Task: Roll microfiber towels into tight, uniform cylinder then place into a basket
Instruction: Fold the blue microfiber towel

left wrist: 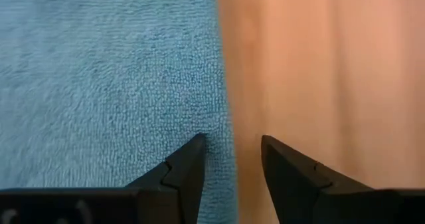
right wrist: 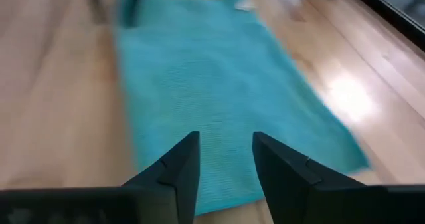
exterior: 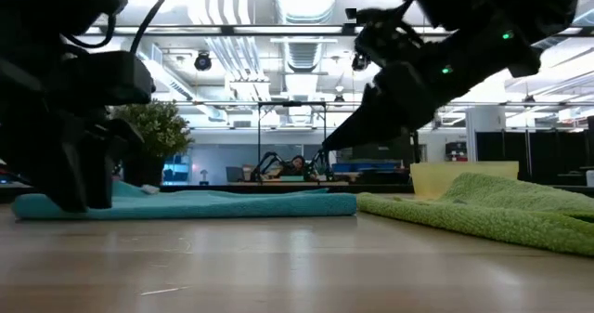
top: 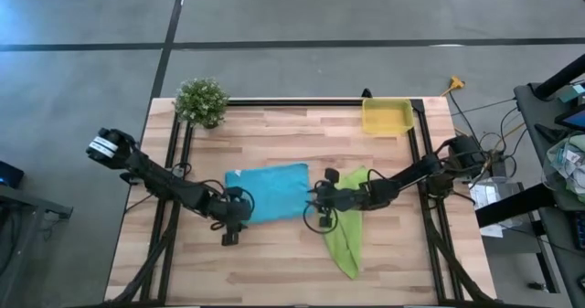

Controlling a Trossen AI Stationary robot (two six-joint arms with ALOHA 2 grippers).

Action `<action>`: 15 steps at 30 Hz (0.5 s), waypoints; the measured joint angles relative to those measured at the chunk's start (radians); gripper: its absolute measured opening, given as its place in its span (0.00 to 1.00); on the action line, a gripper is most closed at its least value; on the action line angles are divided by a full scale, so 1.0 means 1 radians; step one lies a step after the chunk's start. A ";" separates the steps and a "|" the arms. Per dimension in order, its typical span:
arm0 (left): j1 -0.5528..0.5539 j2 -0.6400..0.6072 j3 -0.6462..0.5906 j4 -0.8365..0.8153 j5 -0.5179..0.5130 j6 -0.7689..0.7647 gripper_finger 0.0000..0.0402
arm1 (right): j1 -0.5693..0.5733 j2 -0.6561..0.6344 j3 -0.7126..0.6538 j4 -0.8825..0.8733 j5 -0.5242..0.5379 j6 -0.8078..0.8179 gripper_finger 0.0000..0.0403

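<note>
Here the turquoise-blue towel (top: 270, 191) is spread flat at the centre of the wooden surface (top: 274, 271), with the lime-green towel (top: 345, 228) crumpled just right of it. The left hand (left wrist: 230, 159) is set narrowly parted astride the blue towel's edge. The right hand (right wrist: 224, 159), narrowly parted, is held above its opposite end, gripping nothing. The yellow basket (top: 386, 117) is seen upper right.
</note>
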 joint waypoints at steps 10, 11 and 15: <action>-0.005 0.025 -0.002 0.309 0.000 -0.017 0.33 | -0.041 0.000 0.000 0.011 -0.095 0.075 0.25; -0.005 0.036 -0.002 0.347 -0.008 -0.010 0.33 | -0.034 0.000 0.000 0.018 -0.115 0.075 0.24; -0.013 0.066 0.014 0.364 -0.009 0.071 0.33 | 0.018 0.000 0.004 0.038 -0.133 0.074 0.22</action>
